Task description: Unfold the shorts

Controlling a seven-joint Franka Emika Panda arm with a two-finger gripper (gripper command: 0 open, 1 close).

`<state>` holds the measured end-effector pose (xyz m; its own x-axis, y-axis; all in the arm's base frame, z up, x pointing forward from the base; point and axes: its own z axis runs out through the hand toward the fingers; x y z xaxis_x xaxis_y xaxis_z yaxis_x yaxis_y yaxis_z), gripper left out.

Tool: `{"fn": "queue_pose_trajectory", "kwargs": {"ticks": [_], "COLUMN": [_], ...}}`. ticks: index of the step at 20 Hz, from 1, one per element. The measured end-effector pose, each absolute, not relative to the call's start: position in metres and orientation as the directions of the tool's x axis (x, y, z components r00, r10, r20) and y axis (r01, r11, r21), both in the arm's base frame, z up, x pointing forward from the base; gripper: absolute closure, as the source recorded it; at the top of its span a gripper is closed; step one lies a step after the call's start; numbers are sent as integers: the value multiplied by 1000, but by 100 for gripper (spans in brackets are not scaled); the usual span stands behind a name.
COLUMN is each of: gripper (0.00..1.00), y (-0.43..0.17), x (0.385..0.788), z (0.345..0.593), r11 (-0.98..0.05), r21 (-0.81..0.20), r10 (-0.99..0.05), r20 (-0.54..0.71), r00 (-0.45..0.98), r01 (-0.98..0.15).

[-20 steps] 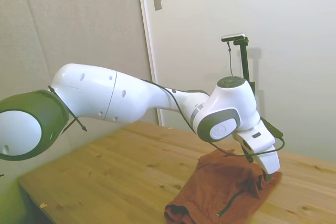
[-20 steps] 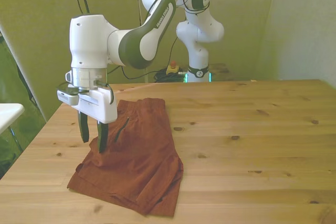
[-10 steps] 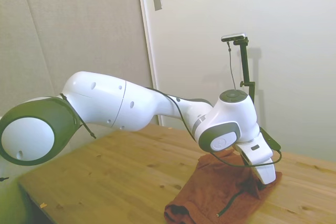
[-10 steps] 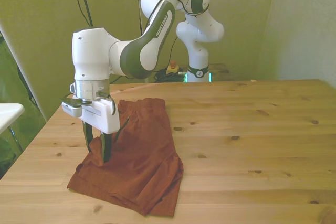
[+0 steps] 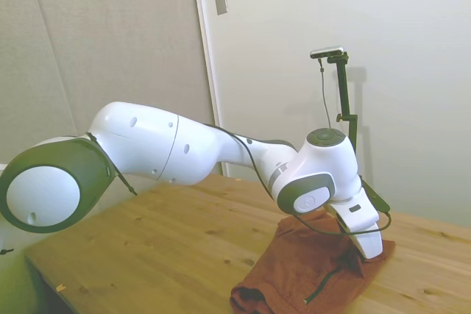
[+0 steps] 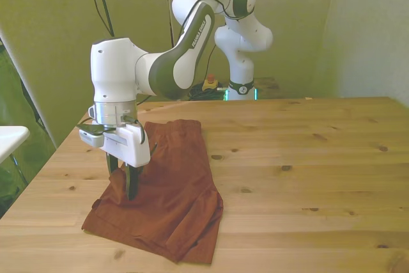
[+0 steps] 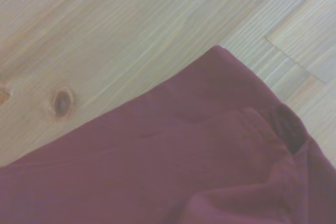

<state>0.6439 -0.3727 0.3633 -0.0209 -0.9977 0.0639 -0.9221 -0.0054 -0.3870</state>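
The rust-orange shorts (image 6: 174, 187) lie folded on the wooden table (image 6: 307, 171), toward the front view's left. A dark zipper (image 5: 324, 283) runs along their top layer. My gripper (image 6: 123, 185) points down at a slant at the shorts' edge on the front view's left. Its fingers (image 6: 131, 183) stand apart, tips down in the fabric, with a ridge of cloth between them. In the side view the white hand (image 5: 360, 229) covers the fingertips above the shorts (image 5: 302, 270). Close up, the wrist view shows a corner of the shorts (image 7: 184, 171) on the wood.
A white surface (image 6: 9, 137) stands beyond the table's edge at the front view's left. The table's wood runs on below the shorts in the front view. Bare wood (image 6: 307, 158) spreads to the front view's right.
The gripper has come down from above the shorts until its fingertips press into the fabric at the edge. It also shifted slightly toward the front view's right.
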Motion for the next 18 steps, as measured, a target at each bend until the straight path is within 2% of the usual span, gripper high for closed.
{"fn": "queue_pose_trajectory", "kwargs": {"ticks": [12,18], "gripper": [100,100], "y": [-371,-374], "x": [646,644], "z": [362,383], "r11": [-20,-66], "r21": [-387,-410], "r10": [-998,-995], "r20": [65,96], "r00": [-6,29], "r01": [-922,-910]}}
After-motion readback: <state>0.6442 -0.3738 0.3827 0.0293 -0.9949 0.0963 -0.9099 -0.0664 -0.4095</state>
